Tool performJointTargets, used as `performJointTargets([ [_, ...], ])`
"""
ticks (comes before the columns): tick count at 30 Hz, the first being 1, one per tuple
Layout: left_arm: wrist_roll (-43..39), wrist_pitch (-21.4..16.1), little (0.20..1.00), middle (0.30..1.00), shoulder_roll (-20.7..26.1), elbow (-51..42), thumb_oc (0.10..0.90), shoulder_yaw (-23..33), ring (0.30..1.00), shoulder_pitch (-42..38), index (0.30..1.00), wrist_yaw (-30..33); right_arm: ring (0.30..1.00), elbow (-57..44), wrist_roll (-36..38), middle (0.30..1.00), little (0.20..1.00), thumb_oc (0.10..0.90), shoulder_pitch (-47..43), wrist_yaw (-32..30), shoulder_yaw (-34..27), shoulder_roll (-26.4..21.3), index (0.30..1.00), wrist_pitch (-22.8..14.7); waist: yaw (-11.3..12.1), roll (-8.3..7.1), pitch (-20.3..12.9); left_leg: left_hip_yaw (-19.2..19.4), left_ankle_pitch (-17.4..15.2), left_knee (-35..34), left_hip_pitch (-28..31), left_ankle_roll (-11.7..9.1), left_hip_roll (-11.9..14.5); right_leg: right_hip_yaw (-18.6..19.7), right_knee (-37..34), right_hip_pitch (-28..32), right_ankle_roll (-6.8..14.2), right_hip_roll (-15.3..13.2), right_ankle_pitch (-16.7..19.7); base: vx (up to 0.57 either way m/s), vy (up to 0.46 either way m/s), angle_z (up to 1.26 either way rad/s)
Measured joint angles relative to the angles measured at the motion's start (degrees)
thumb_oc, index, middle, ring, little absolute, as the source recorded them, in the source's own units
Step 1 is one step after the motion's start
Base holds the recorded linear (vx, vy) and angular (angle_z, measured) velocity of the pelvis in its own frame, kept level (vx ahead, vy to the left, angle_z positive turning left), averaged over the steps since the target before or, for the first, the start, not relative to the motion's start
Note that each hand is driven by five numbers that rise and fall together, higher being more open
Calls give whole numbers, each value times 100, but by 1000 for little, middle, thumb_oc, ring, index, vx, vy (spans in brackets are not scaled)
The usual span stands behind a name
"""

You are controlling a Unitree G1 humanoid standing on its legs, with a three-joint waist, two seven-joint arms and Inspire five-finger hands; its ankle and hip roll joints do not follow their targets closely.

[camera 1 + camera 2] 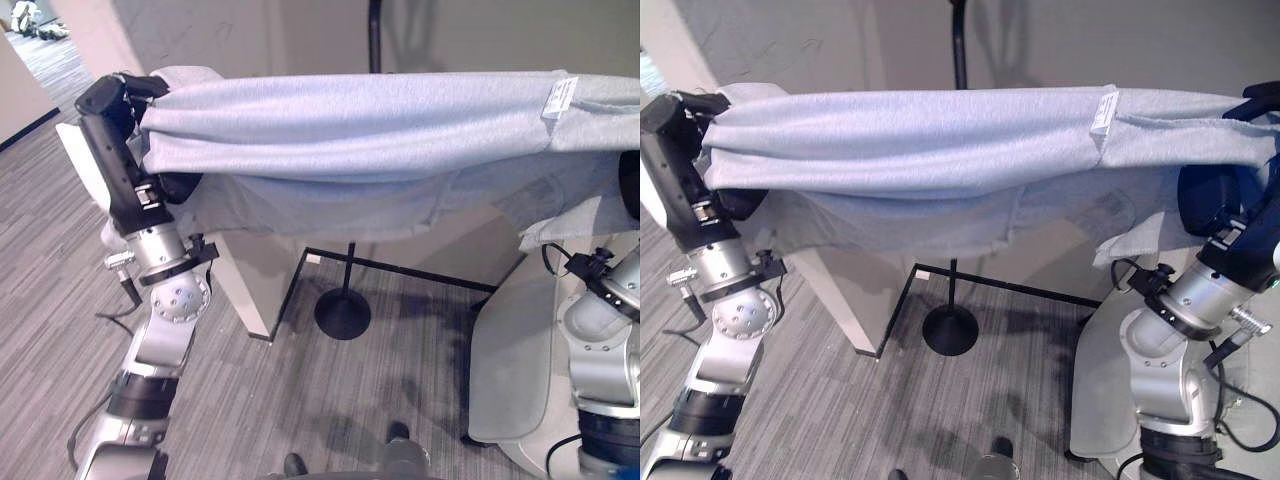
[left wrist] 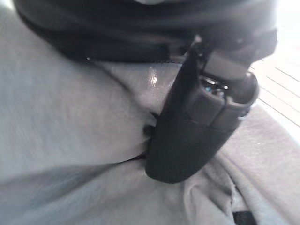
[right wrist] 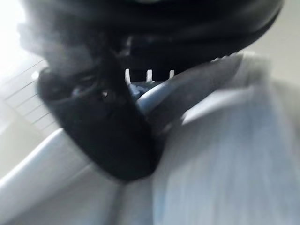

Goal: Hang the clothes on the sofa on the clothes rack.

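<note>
Grey carpet, rack base (image 1: 342, 315), white-tagged garment (image 1: 350, 130) btwn both robot hands

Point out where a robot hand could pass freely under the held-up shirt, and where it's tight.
Free: the carpet around the rack's round base, below the hanging shirt. Tight: at both ends, where the left robot hand and right robot hand grip the cloth, and by the grey seat at the right.

You see a grey striped carpet floor (image 1: 60, 260), a plain grey wall (image 1: 260, 35) behind, and a white partition panel (image 1: 250, 275) standing on the carpet.
</note>
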Motion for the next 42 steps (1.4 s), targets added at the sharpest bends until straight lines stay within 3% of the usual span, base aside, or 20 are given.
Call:
performJointTargets([
  [2, 55, -9, 300, 300, 98, 272, 400, -176, 300, -297, 300, 15, 300, 373, 11, 300, 300, 400, -164, -36, 36, -85, 300, 67, -101, -153, -68, -74, -54, -1, 253, -397, 120, 284, -534, 43, 7, -99, 664, 293, -283, 10],
  [3, 190, -34, 300, 300, 28, 414, 400, -263, 300, -295, 300, 106, 300, 571, 11, 300, 300, 400, -220, -118, 104, -199, 300, 50, -109, -30, -81, -71, -82, 2, 383, -505, 259, 234, -491, 158, -184, 59, 856, 196, -221, -8],
  [5, 392, 39, 300, 300, 15, 779, 400, -547, 300, -459, 300, 111, 300, 1127, 153, 300, 300, 400, -463, -52, 348, -739, 300, 162, -58, 412, -114, -67, -80, -11, 479, -663, 629, 193, -576, 324, -323, 511, 816, 183, -199, -26],
  [6, 472, 71, 300, 300, 11, 929, 400, -625, 300, -586, 300, 94, 300, 1309, 263, 300, 300, 400, -549, 11, 385, -898, 300, 194, -62, 521, -89, -71, -7, -2, 510, -703, 720, 167, -575, 358, -413, 605, 775, 280, -272, -16],
  [9, 663, 152, 300, 300, 13, 1444, 400, -738, 300, -1081, 300, 77, 300, 1703, 474, 300, 300, 400, -639, 354, 594, -1347, 300, 213, -146, 588, -48, -293, 357, 4, 692, -885, 924, 106, -533, 577, -542, 773, 522, 266, -267, -5],
  [12, 669, 168, 300, 300, 71, 1757, 400, -713, 300, -1399, 300, 187, 300, 1840, 508, 300, 300, 400, -779, 540, 692, -1508, 300, 27, -224, 620, -54, -419, 429, 104, 717, -995, 1103, 68, -445, 623, -558, 945, 311, 175, -339, -2],
  [15, 672, 292, 300, 300, 356, 1915, 400, -648, 300, -1581, 300, 308, 300, 1846, 532, 300, 300, 400, -961, 743, 907, -1527, 300, -162, -189, 342, 67, -782, 408, 752, 408, -1044, 1282, 80, -473, 697, -611, 1038, 224, 153, -340, 6],
  [19, 772, 408, 300, 300, 683, 1861, 400, -162, 300, -1591, 300, 566, 300, 1705, 502, 300, 300, 400, -1365, 889, 991, -1559, 300, -581, 135, -43, 249, -1423, 832, 2424, -414, -1111, 1791, -139, -356, 912, -1181, 1386, -36, 149, -248, 17],
  [20, 820, 411, 300, 300, 751, 1814, 400, -99, 300, -1555, 300, 663, 300, 1667, 505, 300, 300, 400, -1455, 896, 1053, -1551, 300, -591, 254, -118, 273, -1539, 881, 2697, -615, -1118, 1745, -166, -371, 994, -1304, 1446, -210, 244, -157, 18],
  [21, 905, 408, 300, 300, 767, 1668, 400, 10, 300, -1501, 300, 779, 300, 1565, 505, 300, 300, 400, -1471, 895, 1037, -1522, 300, -594, 376, -314, 322, -1578, 622, 2898, -795, -1119, 1528, -178, -462, 1102, -1335, 1396, -232, 222, -10, 20],
  [22, 907, 411, 300, 300, 768, 1560, 400, 102, 300, -1482, 300, 807, 300, 1541, 501, 300, 300, 400, -1496, 903, 1039, -1543, 300, -612, 419, -396, 337, -1552, 346, 2674, -866, -1060, 1359, -209, -582, 1174, -1311, 1397, -204, 218, 40, 15],
  [25, 909, 392, 300, 300, 900, 1472, 400, 168, 300, -1485, 300, 887, 300, 1631, 503, 300, 300, 400, -1607, 918, 1133, -1552, 300, -648, 621, -420, 347, -1445, 178, 1446, -952, -1002, 1033, -252, -582, 1265, -1327, 1498, -318, 229, 55, 8],
  [26, 890, 346, 300, 300, 1041, 1770, 400, 17, 300, -1557, 300, 851, 300, 2034, 514, 300, 300, 400, -1931, 890, 1375, -1564, 300, -671, 714, -403, 338, -1629, 301, 331, -974, -980, 738, -243, -577, 1321, -1319, 1523, -362, 174, 42, -13],
  [27, 862, 385, 300, 300, 1092, 1857, 400, -101, 300, -1594, 300, 767, 300, 2220, 517, 300, 300, 400, -2048, 916, 1462, -1590, 300, -657, 772, -355, 325, -1712, 426, 142, -1084, -936, 702, -236, -577, 1344, -1320, 1568, -358, 182, 44, -17],
  [30, 762, 408, 300, 300, 1186, 2165, 400, -524, 300, -1609, 300, 488, 300, 2806, 694, 300, 300, 400, -2305, 960, 1928, -1743, 300, -563, 802, -211, 259, -1743, 741, 182, -1397, -721, 759, -187, -577, 1554, -1298, 1735, -523, 206, 113, -20],
  [31, 631, 423, 300, 300, 1174, 2388, 400, -763, 300, -1608, 300, 287, 300, 2947, 912, 300, 300, 400, -2396, 1042, 2100, -1735, 300, -461, 764, -88, 186, -1749, 865, 270, -1315, -554, 763, -63, -577, 1670, -1200, 1775, -609, 200, 114, -36],
  [33, 617, 463, 300, 300, 1142, 2660, 400, -1041, 300, -1593, 300, 19, 300, 3149, 1128, 300, 300, 400, -2460, 1116, 2157, -1787, 300, -451, 665, 258, -14, -1781, 1011, 149, -1081, -513, 787, 49, -574, 1729, -1022, 1870, -713, 170, 97, -27],
  [34, 612, 449, 300, 300, 1133, 2841, 400, -1218, 300, -1584, 300, -156, 300, 3351, 1363, 300, 300, 400, -2560, 1218, 2377, -1720, 300, -415, 538, 190, -23, -1707, 1074, 23, -896, -411, 620, 148, -557, 1812, -921, 1678, -705, 140, 83, -18],
  [38, 563, 466, 300, 300, 865, 2829, 400, -1314, 300, -1452, 300, -601, 300, 3620, 1416, 300, 300, 400, -2542, 1759, 2771, -1649, 300, -309, 537, 115, -33, -1563, 933, 25, -837, -235, 160, 302, -574, 1809, -740, 1178, -715, 92, 65, -10],
  [42, 373, 428, 300, 300, 471, 2207, 400, -878, 300, -639, 300, -727, 300, 3364, 1413, 300, 300, 400, -1879, 2056, 2464, -1186, 300, -294, 626, 64, -20, -1546, 814, 22, -789, -119, 72, 424, -574, 1850, -529, 1080, -757, 74, 34, 4],
])
